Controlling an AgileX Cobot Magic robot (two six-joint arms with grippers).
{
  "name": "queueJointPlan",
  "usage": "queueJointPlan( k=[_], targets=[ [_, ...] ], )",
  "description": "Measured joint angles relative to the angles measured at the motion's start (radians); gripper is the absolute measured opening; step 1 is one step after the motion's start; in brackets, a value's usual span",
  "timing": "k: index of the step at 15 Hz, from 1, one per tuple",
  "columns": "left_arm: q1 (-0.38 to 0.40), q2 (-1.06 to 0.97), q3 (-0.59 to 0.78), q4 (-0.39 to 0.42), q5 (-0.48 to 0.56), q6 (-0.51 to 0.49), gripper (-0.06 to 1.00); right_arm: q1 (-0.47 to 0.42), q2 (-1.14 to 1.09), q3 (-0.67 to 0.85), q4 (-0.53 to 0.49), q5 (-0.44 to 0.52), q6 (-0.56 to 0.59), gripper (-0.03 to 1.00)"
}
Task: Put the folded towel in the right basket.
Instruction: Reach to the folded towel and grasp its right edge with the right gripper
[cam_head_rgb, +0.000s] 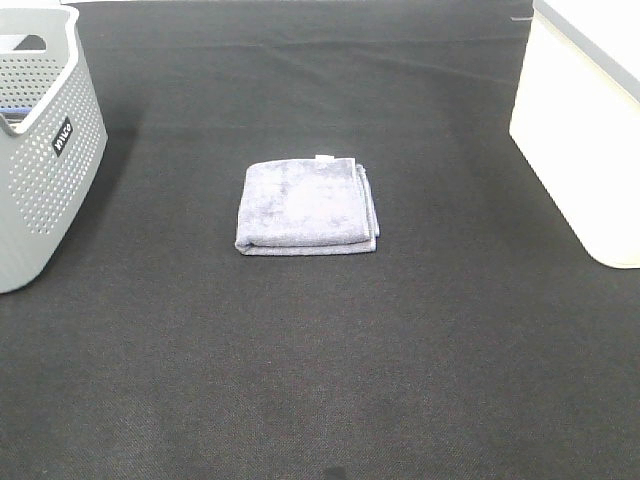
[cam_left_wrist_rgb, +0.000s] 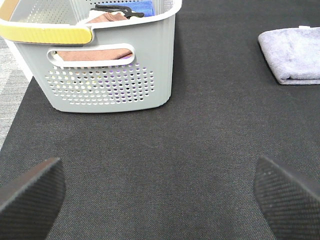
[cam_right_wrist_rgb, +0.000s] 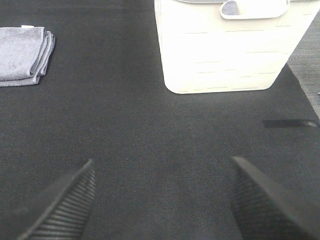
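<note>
Left end effector agape (right likewise)

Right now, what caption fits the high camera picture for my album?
A folded towel lies on a black mat between grey basket and white basket.

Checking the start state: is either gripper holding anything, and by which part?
Nothing is held: left gripper and right gripper are open; the folded towel lies free.

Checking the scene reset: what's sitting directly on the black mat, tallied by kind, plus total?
Baskets: 2 (grey basket, white basket)
Loose towels: 1 (purple folded towel)
Total: 3
Not counted: cloths inside the grey basket.
</note>
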Motion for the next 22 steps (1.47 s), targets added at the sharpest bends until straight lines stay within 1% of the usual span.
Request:
queueJointPlan(
  k=[22],
  targets=[
    [0.000,0.000,0.000,0.000,0.000,0.000,0.97,0.000,0.000,0.000,0.000,0.000,0.000,0.70]
  ],
)
